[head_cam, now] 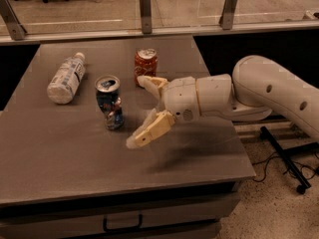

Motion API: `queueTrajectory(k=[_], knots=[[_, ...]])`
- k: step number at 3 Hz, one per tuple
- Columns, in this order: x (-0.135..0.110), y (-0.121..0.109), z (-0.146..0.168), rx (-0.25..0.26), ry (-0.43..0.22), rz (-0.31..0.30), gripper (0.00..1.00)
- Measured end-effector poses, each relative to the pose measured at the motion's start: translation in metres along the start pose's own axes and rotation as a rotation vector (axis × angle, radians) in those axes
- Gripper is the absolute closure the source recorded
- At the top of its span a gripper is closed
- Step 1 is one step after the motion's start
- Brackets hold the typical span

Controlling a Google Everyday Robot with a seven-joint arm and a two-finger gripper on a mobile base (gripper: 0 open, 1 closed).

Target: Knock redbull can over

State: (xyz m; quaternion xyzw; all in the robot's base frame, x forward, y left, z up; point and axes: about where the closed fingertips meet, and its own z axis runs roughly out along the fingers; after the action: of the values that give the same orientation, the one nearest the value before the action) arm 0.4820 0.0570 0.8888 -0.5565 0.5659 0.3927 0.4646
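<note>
The robot's hand is spread wide, just to the right of the standing redbull can.

The redbull can is blue and silver with a dent in its side. It stands upright on the grey counter, a bit left of the middle. The hand hangs low over the counter with its two tan fingers far apart, one pointing to the far side and one to the near side. The gap between them faces the can. The fingertips are very close to the can, but they do not seem to touch it. The fat white arm reaches in from the right. A red soda can stands farther back, just behind the far finger. A clear bottle with a white label lies on its side at the far left.
</note>
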Motion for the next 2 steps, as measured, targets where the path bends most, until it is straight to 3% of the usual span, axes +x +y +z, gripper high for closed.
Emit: queueTrajectory(k=[1, 2], knots=[[0.005, -0.01, 0.031, -0.038, -0.034, -0.025, 0.0], [-0.003, -0.021, 0.06, -0.076, -0.063, -0.06, 0.18]])
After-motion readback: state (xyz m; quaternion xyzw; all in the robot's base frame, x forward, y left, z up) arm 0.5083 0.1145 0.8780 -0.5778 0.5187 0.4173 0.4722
